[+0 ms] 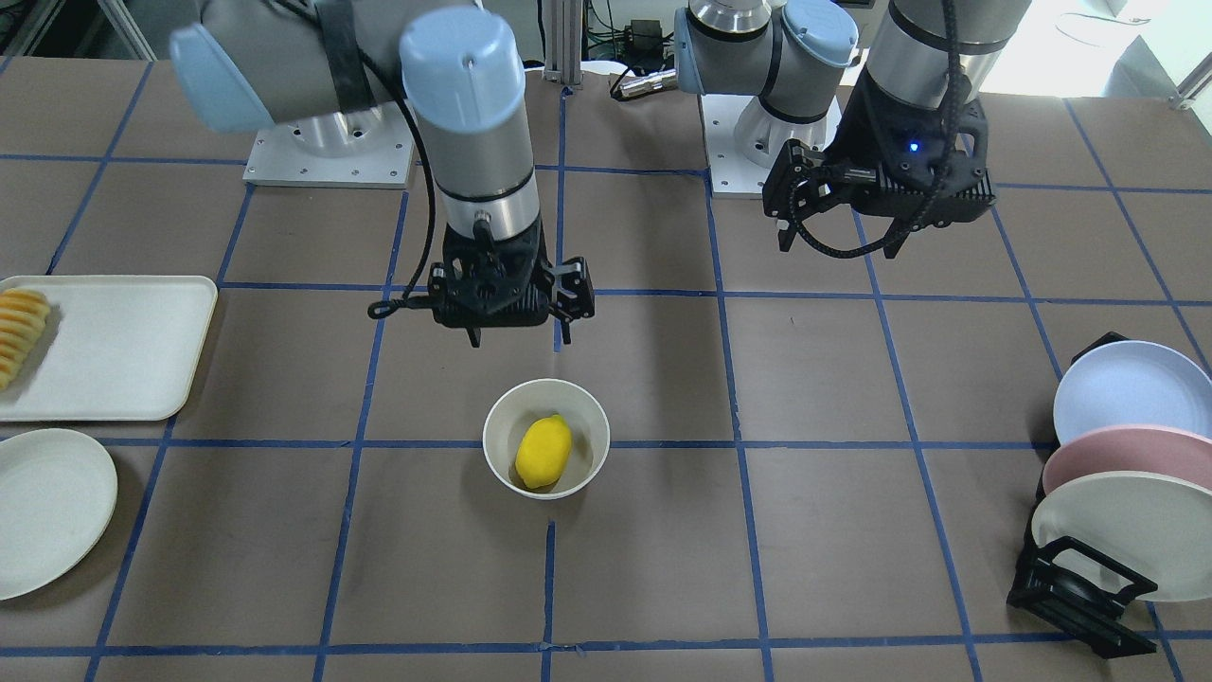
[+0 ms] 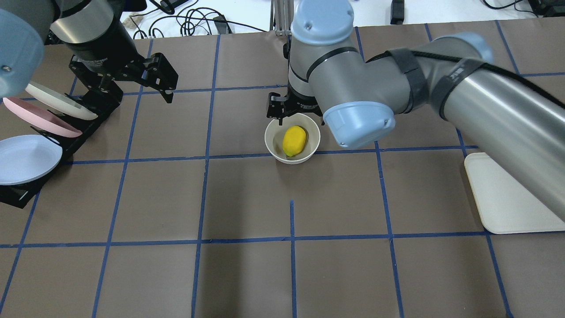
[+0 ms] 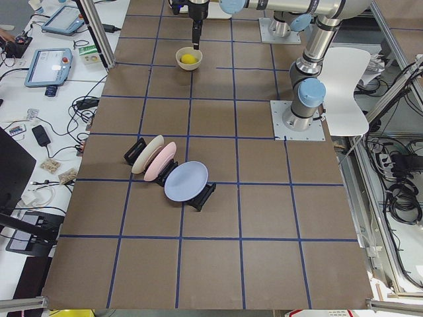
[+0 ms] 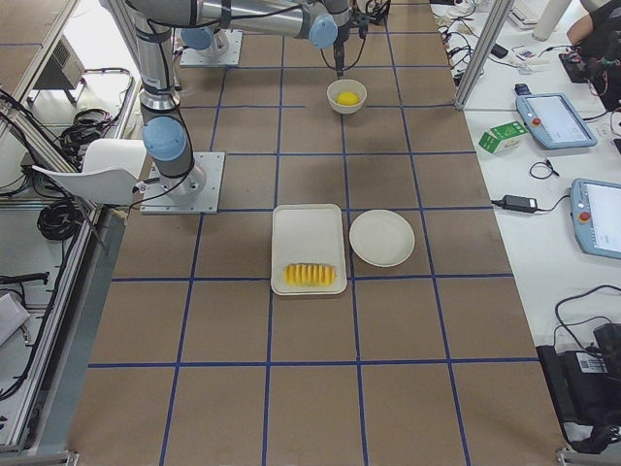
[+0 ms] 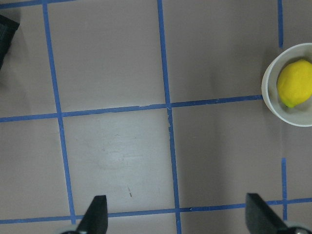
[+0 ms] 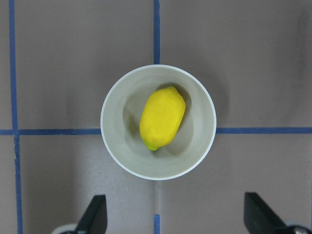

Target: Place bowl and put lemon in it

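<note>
Midway between desk's long edges, lemon [image 1: 543, 453] sits in bowl [image 1: 589, 426]: likely light, firm, rollable; pinch its waist. Right gripper [image 1: 521, 333] and left gripper [image 1: 838, 246] spread, empty.

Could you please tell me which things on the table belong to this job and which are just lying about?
Job: bowl; lemon, lying in it.
Lying about: tray; ridged bread roll; flat plate; racked plates.
</note>
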